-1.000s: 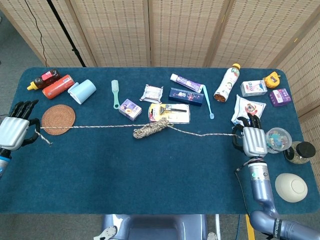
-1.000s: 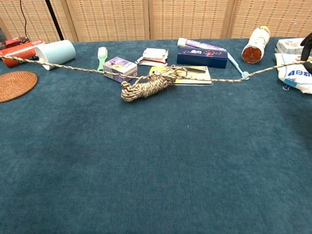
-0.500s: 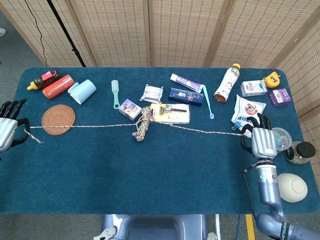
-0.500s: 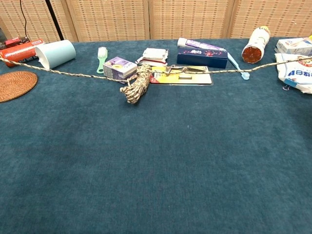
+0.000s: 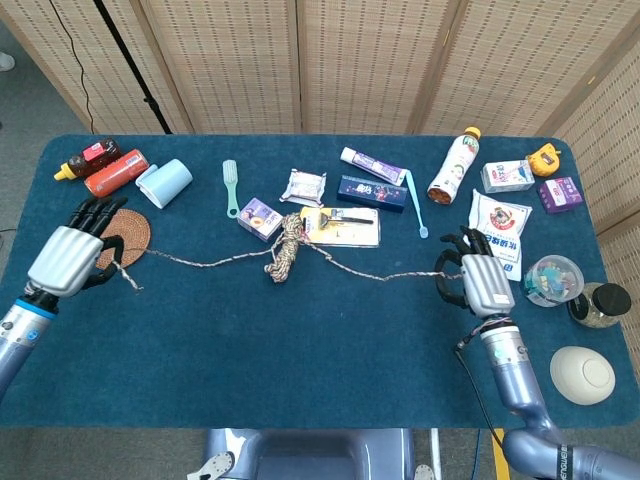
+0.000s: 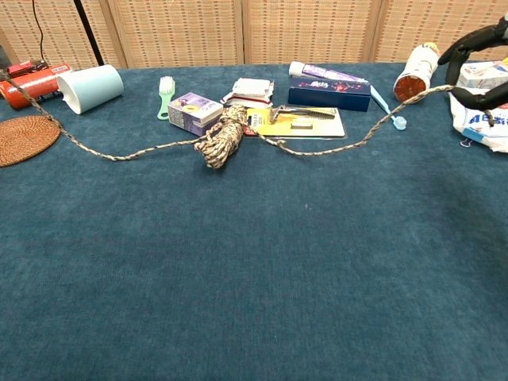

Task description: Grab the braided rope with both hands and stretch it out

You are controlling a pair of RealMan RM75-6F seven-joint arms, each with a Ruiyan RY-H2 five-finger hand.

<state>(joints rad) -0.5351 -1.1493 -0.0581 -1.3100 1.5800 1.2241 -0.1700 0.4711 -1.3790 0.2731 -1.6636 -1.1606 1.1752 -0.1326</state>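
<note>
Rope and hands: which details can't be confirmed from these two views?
- Left hand: head view shows its thumb and finger pinching the braided rope, but chest view cuts it off at the left edge.
- Right hand: its back hides the rope end in head view; chest view shows only dark fingers at the right edge.
- Rope bundle: knotted or merely coiled, too small to tell.

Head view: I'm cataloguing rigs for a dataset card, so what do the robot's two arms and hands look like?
Both match. The left hand and right hand have a light grey, ridged back plate and black fingers. The wrists are metallic blue-grey cylinders; the right one carries a small green dot and a thin dark cable running along the forearm. No sleeves show, but the right arm has printed lettering.
</note>
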